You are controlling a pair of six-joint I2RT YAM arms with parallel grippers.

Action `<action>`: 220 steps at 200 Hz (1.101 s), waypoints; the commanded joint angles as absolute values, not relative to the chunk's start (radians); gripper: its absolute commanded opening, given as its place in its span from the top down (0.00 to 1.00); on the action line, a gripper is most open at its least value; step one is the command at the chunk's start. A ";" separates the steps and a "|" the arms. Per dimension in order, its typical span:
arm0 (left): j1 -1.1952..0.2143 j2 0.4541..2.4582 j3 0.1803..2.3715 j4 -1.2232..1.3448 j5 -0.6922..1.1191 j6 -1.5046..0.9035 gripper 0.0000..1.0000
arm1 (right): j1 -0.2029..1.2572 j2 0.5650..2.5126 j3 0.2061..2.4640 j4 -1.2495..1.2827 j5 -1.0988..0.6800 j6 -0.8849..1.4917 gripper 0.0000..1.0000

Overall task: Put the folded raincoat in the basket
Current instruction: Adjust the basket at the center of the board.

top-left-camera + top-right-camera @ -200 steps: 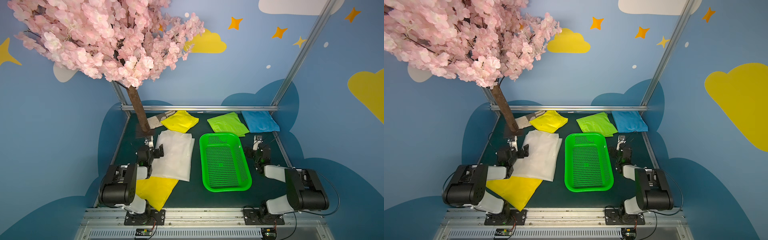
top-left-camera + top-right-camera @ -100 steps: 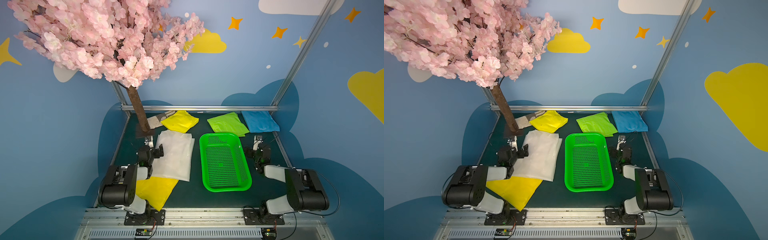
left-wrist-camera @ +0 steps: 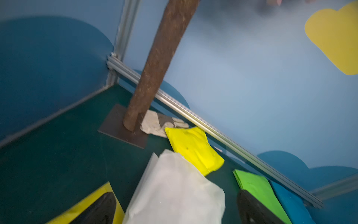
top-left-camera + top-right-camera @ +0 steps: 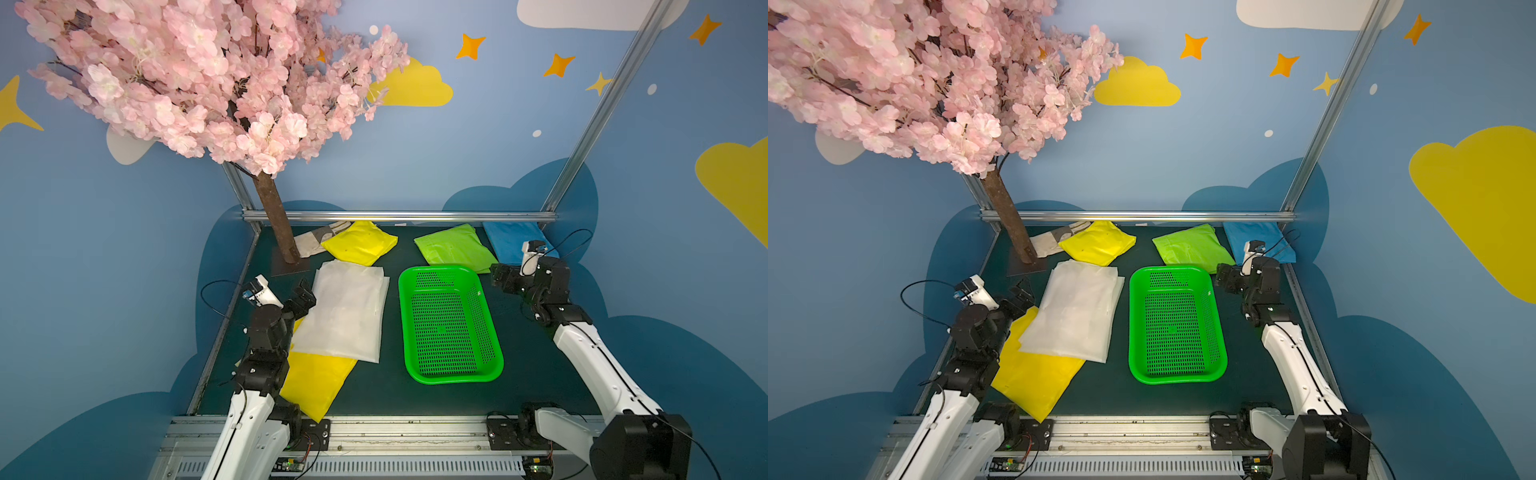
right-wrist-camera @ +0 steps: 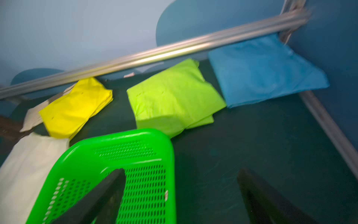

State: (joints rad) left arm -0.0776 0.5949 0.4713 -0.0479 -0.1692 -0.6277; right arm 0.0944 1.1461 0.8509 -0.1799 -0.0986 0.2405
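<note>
The work surface is a dark green table enclosed by blue walls painted with clouds and stars. One pink blossom tree stands at the far left corner.

The left gripper is released, jaws spread wide, and holds nothing. In the left wrist view the white raincoat lies between the two fingers; contact cannot be confirmed. One flat yellow raincoat lies beneath this gripper and behind it, partly under the white one. Ahead of this gripper, near the trunk, lie one beige-grey folded piece and one second yellow raincoat.

One basket sits between the two grippers, just beside the white raincoat.

The right gripper is released and grasps nothing. It hovers at the basket's far right corner, with one finger over the mesh. Ahead of it lie one lime-green raincoat and one blue raincoat.

Count: two yellow, one white, one lime-green, one blue, one beige-grey. All six lie on the table, outside the basket.
</note>
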 commanded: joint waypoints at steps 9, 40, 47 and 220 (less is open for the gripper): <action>-0.078 0.584 0.498 -0.397 0.105 -0.723 0.02 | 0.143 1.230 0.946 -0.556 -0.259 0.256 0.12; -0.082 0.661 0.598 -0.534 0.256 -0.681 0.10 | 0.164 1.305 0.985 -0.670 -0.240 0.239 0.27; -0.083 0.678 0.611 -0.546 0.284 -0.675 0.12 | 0.168 1.319 0.997 -0.696 -0.247 0.236 0.33; -0.101 0.729 0.725 -0.666 0.329 -0.562 0.13 | 0.854 1.730 1.433 -0.818 -0.091 0.453 0.41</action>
